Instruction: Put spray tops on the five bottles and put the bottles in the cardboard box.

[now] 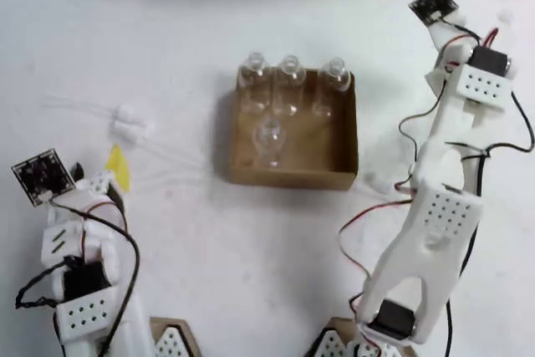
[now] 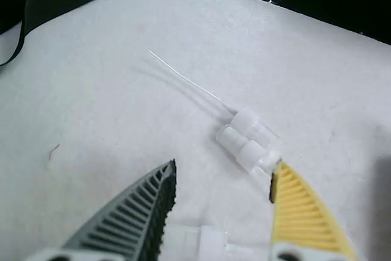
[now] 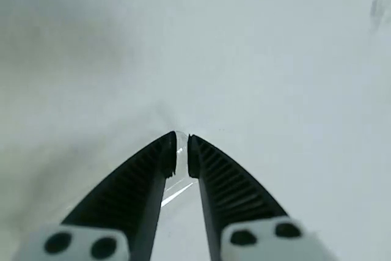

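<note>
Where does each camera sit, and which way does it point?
High view: fixed above the table, looking down on cardboard box, bottles, arms.
Left wrist view: on the left arm, facing spray tops past its open left gripper.
Right wrist view: on the right arm, facing table past its right gripper, shut on a thin clear piece.
Shared: high and left wrist views show the spray tops.

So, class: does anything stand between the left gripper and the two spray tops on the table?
Nothing visible does. The left gripper is open, and the two spray tops lie side by side on the bare table just past its fingertips.
</note>
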`<action>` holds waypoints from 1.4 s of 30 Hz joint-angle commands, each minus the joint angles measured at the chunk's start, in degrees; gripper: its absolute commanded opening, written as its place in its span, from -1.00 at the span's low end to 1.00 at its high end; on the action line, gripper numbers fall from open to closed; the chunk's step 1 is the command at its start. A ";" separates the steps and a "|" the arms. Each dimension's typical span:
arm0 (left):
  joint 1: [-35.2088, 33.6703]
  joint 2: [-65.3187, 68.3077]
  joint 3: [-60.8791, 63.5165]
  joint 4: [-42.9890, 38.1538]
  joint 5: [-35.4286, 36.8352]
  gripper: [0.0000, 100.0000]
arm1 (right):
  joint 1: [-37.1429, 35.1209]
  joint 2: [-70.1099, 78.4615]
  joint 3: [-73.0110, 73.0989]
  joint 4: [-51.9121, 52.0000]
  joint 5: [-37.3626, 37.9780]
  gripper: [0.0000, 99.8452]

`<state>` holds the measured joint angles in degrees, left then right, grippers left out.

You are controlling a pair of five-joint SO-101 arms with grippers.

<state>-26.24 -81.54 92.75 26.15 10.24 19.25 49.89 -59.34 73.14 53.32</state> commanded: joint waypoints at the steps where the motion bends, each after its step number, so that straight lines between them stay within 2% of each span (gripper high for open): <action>1: 0.75 -1.10 -0.35 -1.14 -0.53 -0.53 | 2.59 8.66 -15.82 3.12 0.62 -0.97; 5: 0.75 -1.10 -0.35 -1.14 -0.53 -0.53 | 4.70 15.78 -21.80 3.47 0.88 -0.97; 9: 0.84 -1.10 -0.35 -1.14 -0.53 -0.53 | 6.64 19.30 -22.68 4.79 6.77 -0.97; 20: 0.84 -1.10 -0.35 -1.14 -0.53 -0.53 | 17.10 13.49 -22.68 22.81 19.08 -0.97; 23: 2.33 -1.10 -0.26 -1.14 -0.62 -0.53 | 16.75 8.04 -22.68 26.07 18.73 -0.96; 26: 2.51 -1.10 0.44 -1.58 -0.70 -0.53 | 15.08 0.57 -22.33 25.98 12.92 -0.96; 28: 2.33 -1.10 0.44 -1.58 -0.70 -0.53 | 12.62 -4.18 -21.36 26.24 12.13 -0.96; 31: 2.24 -1.10 0.44 -1.58 -0.70 -0.53 | 9.36 -11.91 -12.31 26.33 18.55 -0.88; 34: 2.24 -1.10 0.44 -1.58 -0.70 -0.53 | 6.55 -21.41 4.04 26.33 25.23 -0.76; 40: 2.42 -1.10 0.44 -1.58 -0.70 -0.53 | 0.48 -47.16 44.57 25.71 41.76 -0.77; 42: 2.42 -1.10 0.44 -1.58 -0.70 -0.53 | -1.63 -54.46 55.30 22.29 44.40 -0.77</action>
<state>-24.48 -81.54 93.89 26.15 10.15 22.15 13.67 -27.43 97.67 89.80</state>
